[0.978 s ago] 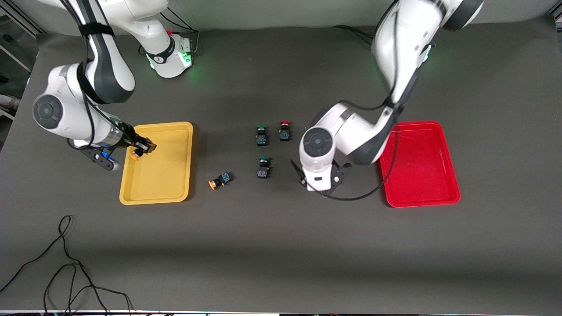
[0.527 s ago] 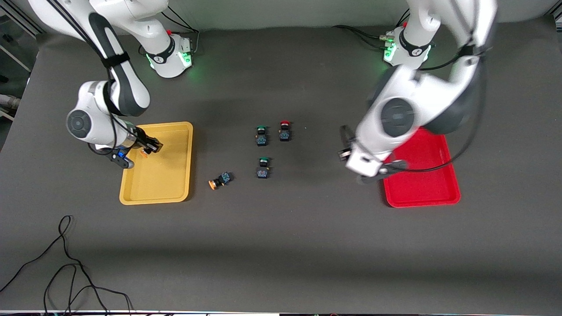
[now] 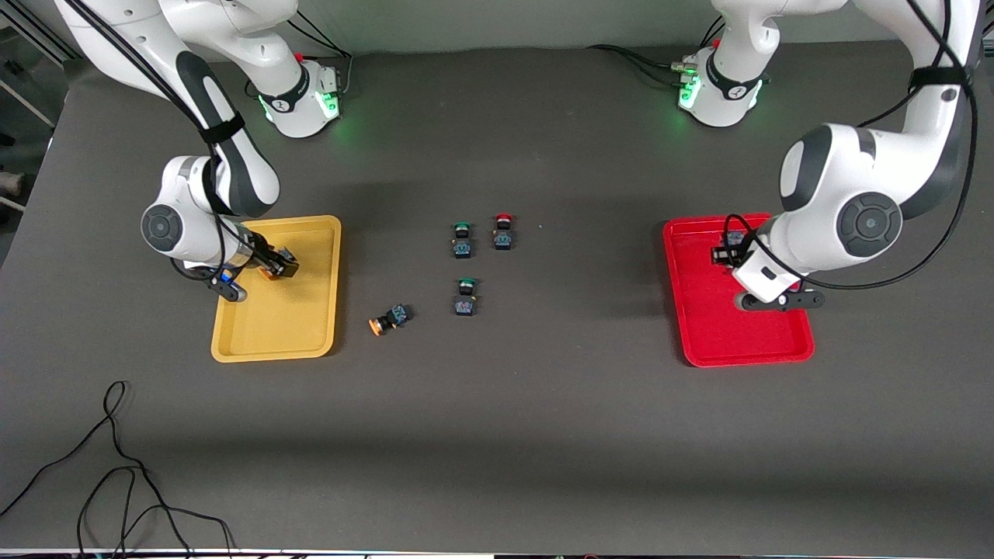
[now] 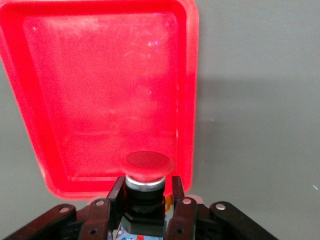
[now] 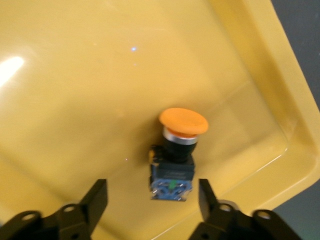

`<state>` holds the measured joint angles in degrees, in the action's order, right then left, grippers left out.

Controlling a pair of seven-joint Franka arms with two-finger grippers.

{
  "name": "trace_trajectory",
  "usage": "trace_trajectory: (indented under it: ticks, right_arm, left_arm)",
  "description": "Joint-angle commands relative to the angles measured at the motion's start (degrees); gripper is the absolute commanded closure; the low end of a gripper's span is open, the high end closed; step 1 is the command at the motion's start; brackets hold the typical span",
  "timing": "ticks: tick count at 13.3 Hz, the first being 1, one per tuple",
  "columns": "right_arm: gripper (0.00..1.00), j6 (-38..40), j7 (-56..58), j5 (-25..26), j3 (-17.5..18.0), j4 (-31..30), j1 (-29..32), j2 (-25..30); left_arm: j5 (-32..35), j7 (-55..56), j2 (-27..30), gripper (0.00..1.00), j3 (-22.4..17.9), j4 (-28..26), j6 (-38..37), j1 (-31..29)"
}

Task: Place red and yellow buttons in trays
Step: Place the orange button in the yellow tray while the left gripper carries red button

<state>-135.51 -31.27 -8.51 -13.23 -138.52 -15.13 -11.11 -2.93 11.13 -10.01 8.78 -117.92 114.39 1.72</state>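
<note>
My left gripper (image 3: 727, 255) is over the red tray (image 3: 722, 334), shut on a red-capped button (image 4: 149, 165); in the left wrist view the fingers (image 4: 117, 187) clamp its dark body and the red tray (image 4: 100, 90) lies ahead. My right gripper (image 3: 281, 264) is open, low over the yellow tray (image 3: 287, 326). An orange-capped button (image 3: 269, 272) lies on its side in that tray, just ahead of the open gripper (image 5: 152, 191) in the right wrist view (image 5: 179, 145). A second red-capped button (image 3: 503, 232) and a second orange-capped one (image 3: 388, 319) are on the table's middle.
Two green-capped buttons (image 3: 462, 239) (image 3: 466, 296) stand on the dark mat beside the loose red and orange ones. A black cable (image 3: 116, 466) loops on the mat near the front camera, at the right arm's end.
My left arm swung from the table's middle to over the red tray, carrying the red button. My right gripper moved farther over the yellow tray and opened; the orange button now lies in the tray.
</note>
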Motion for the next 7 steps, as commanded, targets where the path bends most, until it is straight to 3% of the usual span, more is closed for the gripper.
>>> trace_trajectory:
  ticks: [1, 4, 7]
  right_arm:
    - [0.0, 9.52, 0.25, -1.42, 0.49, 6.03, -0.6, 5.83]
    - [0.0, 20.6, -7.97, -4.04, 5.48, 22.1, -0.6, 2.25]
    - [0.0, 22.74, -21.41, -4.67, 11.98, 34.52, -0.52, -5.65]
  left_arm:
    - [0.91, -0.67, -2.45, 1.0, 0.44, -6.78, 12.04, -0.05]
    - [3.44, 0.12, -8.34, 1.0, 0.36, -7.06, 18.57, -0.22]
    - [3.81, 3.79, -12.4, 1.0, -0.61, -7.06, 22.98, -0.22]
